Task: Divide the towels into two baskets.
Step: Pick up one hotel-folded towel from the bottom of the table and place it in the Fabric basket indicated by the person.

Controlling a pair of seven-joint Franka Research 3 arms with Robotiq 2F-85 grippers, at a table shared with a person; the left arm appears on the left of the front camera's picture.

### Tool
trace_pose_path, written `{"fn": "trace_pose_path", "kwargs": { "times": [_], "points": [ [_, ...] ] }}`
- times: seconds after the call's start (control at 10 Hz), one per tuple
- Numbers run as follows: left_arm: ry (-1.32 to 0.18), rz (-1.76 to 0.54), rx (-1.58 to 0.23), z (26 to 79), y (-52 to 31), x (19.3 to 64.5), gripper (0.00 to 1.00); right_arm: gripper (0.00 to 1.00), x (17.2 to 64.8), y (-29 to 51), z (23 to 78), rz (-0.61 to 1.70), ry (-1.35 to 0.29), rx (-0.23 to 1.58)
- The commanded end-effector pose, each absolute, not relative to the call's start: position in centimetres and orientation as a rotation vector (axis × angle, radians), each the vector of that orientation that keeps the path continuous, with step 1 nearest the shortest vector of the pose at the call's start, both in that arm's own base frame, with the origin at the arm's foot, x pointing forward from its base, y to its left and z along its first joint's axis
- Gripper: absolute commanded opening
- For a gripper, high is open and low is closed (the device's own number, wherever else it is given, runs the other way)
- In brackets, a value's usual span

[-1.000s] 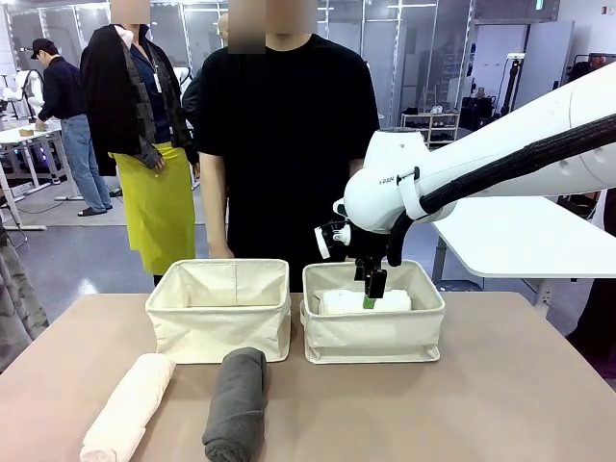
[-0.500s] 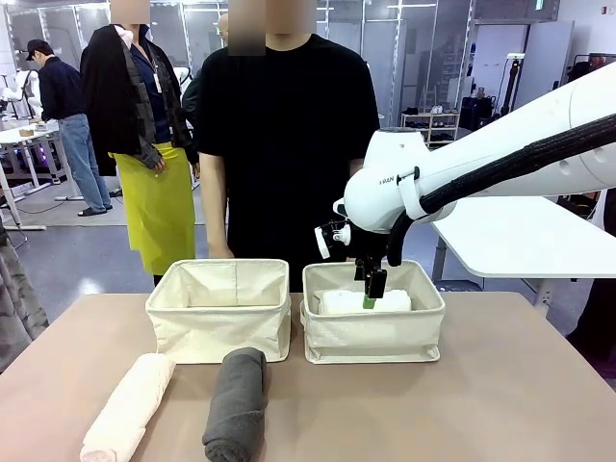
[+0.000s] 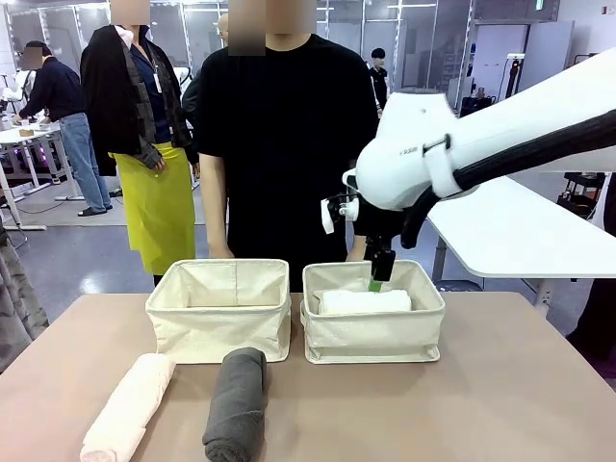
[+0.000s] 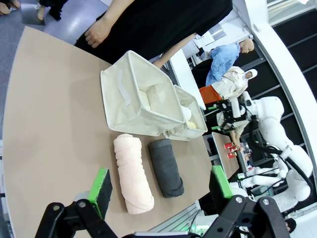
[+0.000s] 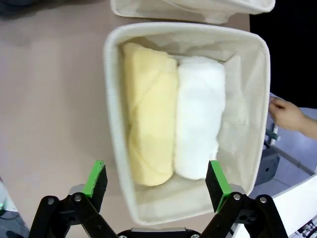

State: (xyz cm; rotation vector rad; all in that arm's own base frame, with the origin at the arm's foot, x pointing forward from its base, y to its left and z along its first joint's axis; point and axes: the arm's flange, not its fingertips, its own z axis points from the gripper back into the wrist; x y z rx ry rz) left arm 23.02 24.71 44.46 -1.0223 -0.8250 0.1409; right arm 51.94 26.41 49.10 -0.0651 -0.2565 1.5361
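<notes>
Towels, boxed: yellow towel (image 5: pixel 148 129) and white towel (image 5: pixel 198 119) side by side in right basket (image 5: pixel 113 124), just below right hand (image 5: pixel 156 179).
Towels, loose: pink towel (image 4: pixel 131 173), grey towel (image 4: pixel 166 167) on worktop (image 4: pixel 49 124) beyond left hand (image 4: pixel 161 186).
Hands: both wide open, empty.

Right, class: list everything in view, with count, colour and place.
Tan table: one, under everything.
Cream rectangular fabric baskets: two, side by side, far mid-table: left basket, right basket.
Yellow rolled terry towel: one, in right basket.
White rolled terry towel: one, beside it there.
Pale pink rolled terry towel: one, on table before left basket.
Dark grey rolled terry towel: one, beside the pink.
Person: one, black top, behind baskets.
Right gripper: one, black, green pads, open above right basket.
Left gripper: one, same colours, open above table.
</notes>
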Motion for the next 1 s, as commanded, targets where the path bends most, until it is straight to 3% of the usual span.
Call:
{"fn": "trace_pose_path", "kwargs": {
  "times": [0.0,0.4,0.7,0.9],
  "points": [
    [-0.841,0.136,-1.037,44.6,24.9,22.9,1.0,1.0,46.4,22.4,49.9,1.433,-0.284,0.111],
    [-0.841,0.136,-1.037,44.6,24.9,22.9,1.0,1.0,39.7,6.7,50.7,0.906,-0.456,0.538],
    [-0.841,0.136,-1.037,44.6,24.9,22.9,1.0,1.0,35.3,-6.8,48.9,0.438,-0.618,0.669],
    [-0.841,0.136,-1.037,44.6,24.9,22.9,1.0,1.0,32.8,-14.1,47.0,0.32,-0.679,0.964]
  ]
}}
